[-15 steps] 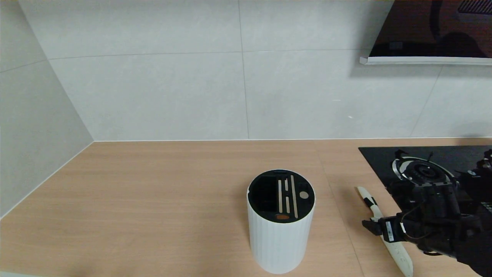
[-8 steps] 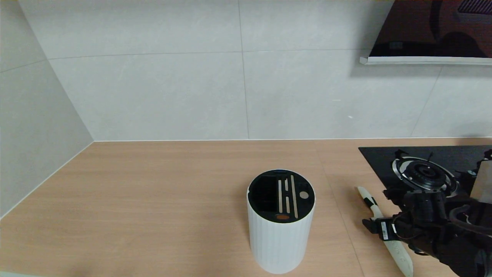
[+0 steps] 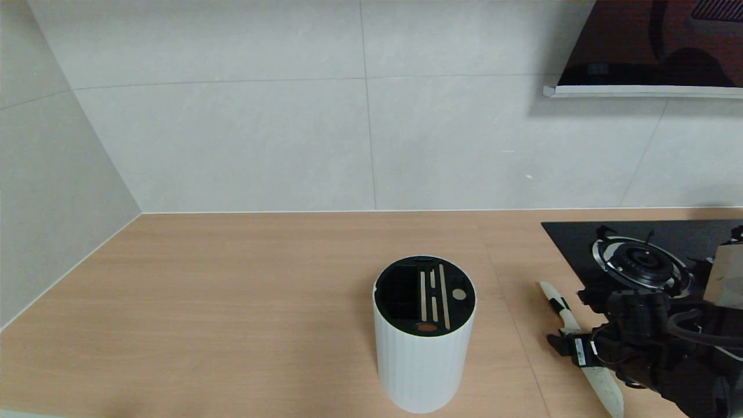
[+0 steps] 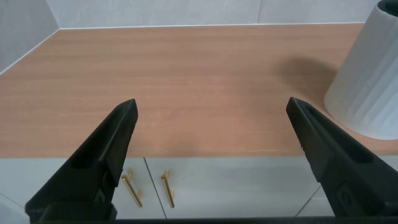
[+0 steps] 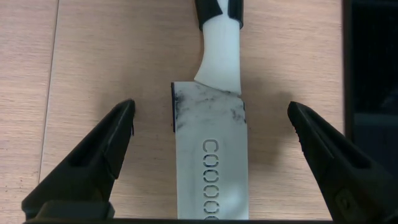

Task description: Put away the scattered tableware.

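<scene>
Head view: white knife [image 3: 564, 315] flat on table [image 3: 261, 290], at 4 o'clock from white slotted holder [image 3: 424, 348], handle toward 12 o'clock, beside black stove [image 3: 580, 244]. Right claw [image 5: 210, 115] spread, fingers straddling blade, clear of it. Left claw [image 4: 211, 106] spread above table's near edge, holder nearby.

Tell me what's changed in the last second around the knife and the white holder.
The right arm sank. The right gripper shifted only slightly and is open astride the blade of the knife, with nothing grasped yet. The knife and the white holder stayed where they were on the counter.
</scene>
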You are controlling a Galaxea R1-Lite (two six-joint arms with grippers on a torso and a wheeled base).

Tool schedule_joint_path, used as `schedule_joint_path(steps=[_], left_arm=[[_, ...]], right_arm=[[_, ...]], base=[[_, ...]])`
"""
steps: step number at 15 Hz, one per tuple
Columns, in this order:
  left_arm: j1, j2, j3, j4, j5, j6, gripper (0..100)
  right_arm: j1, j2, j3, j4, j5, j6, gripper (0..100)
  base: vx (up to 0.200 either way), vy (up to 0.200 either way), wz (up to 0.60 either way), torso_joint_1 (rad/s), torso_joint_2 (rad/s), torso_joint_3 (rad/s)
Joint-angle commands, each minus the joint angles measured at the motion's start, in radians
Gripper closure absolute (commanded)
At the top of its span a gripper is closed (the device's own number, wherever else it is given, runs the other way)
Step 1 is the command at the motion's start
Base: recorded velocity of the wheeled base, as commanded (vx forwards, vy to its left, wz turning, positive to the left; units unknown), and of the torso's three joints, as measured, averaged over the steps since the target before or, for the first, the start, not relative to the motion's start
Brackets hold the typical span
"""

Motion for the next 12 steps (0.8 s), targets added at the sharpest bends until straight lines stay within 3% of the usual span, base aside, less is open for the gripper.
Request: schedule_joint_path(steps=[1, 3, 4, 12], left_arm=[[0.0, 0.0, 0.0, 0.0, 0.0, 0.0, 0], [0.0, 0.0, 0.0, 0.0, 0.0, 0.0, 0], [0.0, 0.0, 0.0, 0.0, 0.0, 0.0, 0], [0.0, 0.0, 0.0, 0.0, 0.0, 0.0, 0]], right_arm=[[0.0, 0.003, -0.002, 0.0, 0.0, 0.0, 0], [0.0, 0.003, 0.0, 0.0, 0.0, 0.0, 0], [0.0, 0.002, 0.0, 0.0, -0.001, 0.0, 100], [-0.003, -0.003, 0.006, 0.0, 0.0, 0.0, 100]], base=[[0.0, 0.0, 0.0, 0.0, 0.0, 0.0], [0.0, 0.0, 0.0, 0.0, 0.0, 0.0], [0.0, 0.0, 0.0, 0.0, 0.0, 0.0], [0.0, 0.0, 0.0, 0.0, 0.0, 0.0]])
